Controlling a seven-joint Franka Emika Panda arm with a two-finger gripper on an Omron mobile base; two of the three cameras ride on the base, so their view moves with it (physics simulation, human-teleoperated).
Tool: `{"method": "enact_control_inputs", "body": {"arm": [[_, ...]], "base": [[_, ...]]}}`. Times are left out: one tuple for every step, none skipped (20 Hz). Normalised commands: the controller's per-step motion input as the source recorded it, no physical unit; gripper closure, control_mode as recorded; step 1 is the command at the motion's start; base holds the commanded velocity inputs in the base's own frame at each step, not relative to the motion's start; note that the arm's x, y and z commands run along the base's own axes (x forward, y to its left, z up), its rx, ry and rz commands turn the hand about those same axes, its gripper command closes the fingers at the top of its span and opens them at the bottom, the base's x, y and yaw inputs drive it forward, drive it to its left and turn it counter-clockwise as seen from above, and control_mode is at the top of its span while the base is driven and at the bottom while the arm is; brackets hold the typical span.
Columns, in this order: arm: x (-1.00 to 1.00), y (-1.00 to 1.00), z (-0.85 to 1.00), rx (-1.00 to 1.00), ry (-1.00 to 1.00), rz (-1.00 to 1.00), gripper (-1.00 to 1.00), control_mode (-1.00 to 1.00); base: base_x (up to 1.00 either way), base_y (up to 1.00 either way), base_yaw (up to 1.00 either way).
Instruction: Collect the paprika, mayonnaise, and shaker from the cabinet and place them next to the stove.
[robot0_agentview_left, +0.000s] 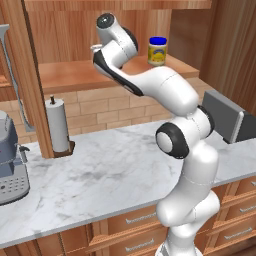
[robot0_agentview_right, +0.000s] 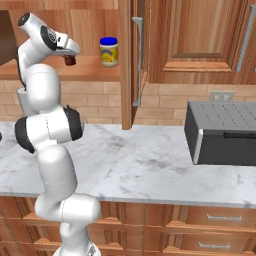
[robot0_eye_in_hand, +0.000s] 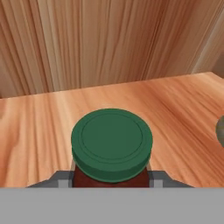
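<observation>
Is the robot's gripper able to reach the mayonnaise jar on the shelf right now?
Probably not yet. The gripper is shut on the paprika, so its jaws are full. The mayonnaise stands apart on the same cabinet shelf, with bare wood between, so the way looks free once the paprika is put down.

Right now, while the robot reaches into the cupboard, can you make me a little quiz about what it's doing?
1. Fill the gap: the mayonnaise stands on the cabinet's wooden ____.
2. True or false: the claw is shut on the mayonnaise.
3. Pick one: in the hand view, the lid of the paprika looks A) green, B) blue, C) yellow.

Key
1. shelf
2. False: the claw is shut on the paprika, with a finger on each side of the jar.
3. A
</observation>
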Motion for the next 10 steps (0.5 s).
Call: {"method": "enact_control_inputs", "body": {"arm": [[-0.62,0.00,-0.20,0.00,-0.03,0.00,1.00,-1.00],[-0.71,0.00,-0.20,0.00,-0.01,0.00,1.00,-1.00],[-0.85,0.00,-0.14,0.00,-0.03,0.00,1.00,-1.00],[-0.93,0.00,-0.06,0.00,-0.03,0.00,1.00,-1.00],[-1.00,0.00,0.00,0.00,-0.04,0.00,1.00,-1.00],[-1.00,0.00,0.00,0.00,-0.03,0.00,1.00,-1.00],[-1.00,0.00,0.13,0.02,-0.06,0.00,1.00,-1.00],[-1.00,-0.03,0.12,0.04,-0.02,0.00,1.00,-1.00],[-1.00,-0.09,0.11,0.07,0.00,0.00,1.00,-1.00],[-1.00,-0.19,0.04,0.08,0.00,0.00,1.00,-1.00]], "base": [[0.00,0.00,0.00],[0.00,0.00,0.00],[0.00,0.00,0.00],[0.00,0.00,0.00],[0.00,0.00,0.00],[0.00,0.00,0.00],[0.00,0.00,0.00],[0.00,0.00,0.00],[0.00,0.00,0.00],[0.00,0.00,0.00]]}}
